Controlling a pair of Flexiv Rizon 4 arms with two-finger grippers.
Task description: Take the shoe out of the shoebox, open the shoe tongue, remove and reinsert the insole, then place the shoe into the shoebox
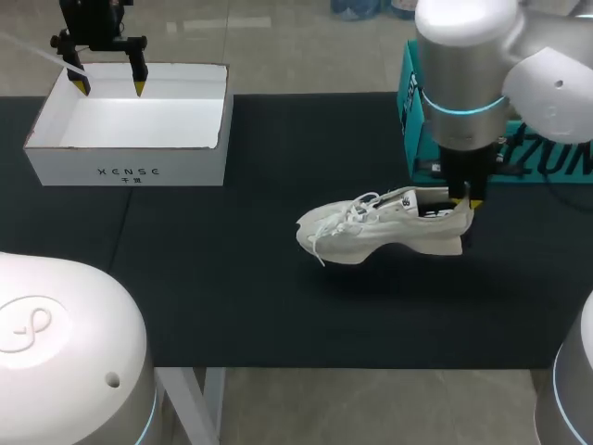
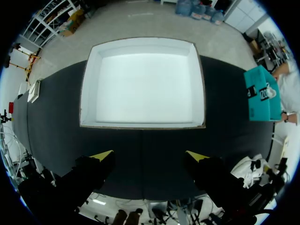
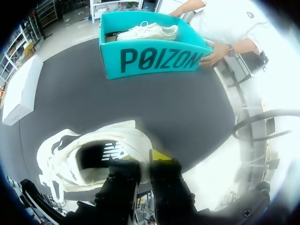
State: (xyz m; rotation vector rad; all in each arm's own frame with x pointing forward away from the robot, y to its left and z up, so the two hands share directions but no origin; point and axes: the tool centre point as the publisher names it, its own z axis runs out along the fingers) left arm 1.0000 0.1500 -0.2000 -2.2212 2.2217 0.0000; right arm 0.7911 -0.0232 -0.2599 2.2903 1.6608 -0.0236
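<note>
Big black table (image 1: 278,306) under the shoe (image 1: 371,227) (image 3: 70,154) and all the rest. Fat silver right arm (image 1: 463,74) straight up above the shoe's heel. Open white box (image 1: 130,171) (image 2: 89,93) well away from the shoe, off toward the left side and farther back. Blue-green box (image 1: 408,93) (image 3: 154,58) close behind the shoe's heel, open on top, with a second shoe (image 3: 147,32), white too, lying inside. White shoe out near the middle of the table, sole side down, toe and laces toward the white box, dark hole of the opening facing up. Hard to tell whether the sole touches the table. Right gripper (image 1: 460,199) (image 3: 143,159) pinched tight on the back rim of the shoe's heel, one finger inside the shoe and one outside. Left gripper (image 1: 111,85) (image 2: 150,157) far from the shoe, up above the white box, yellow tips spread wide apart. A person's hand (image 3: 213,54) on a corner of the blue-green box, on the side away from the shoe.
</note>
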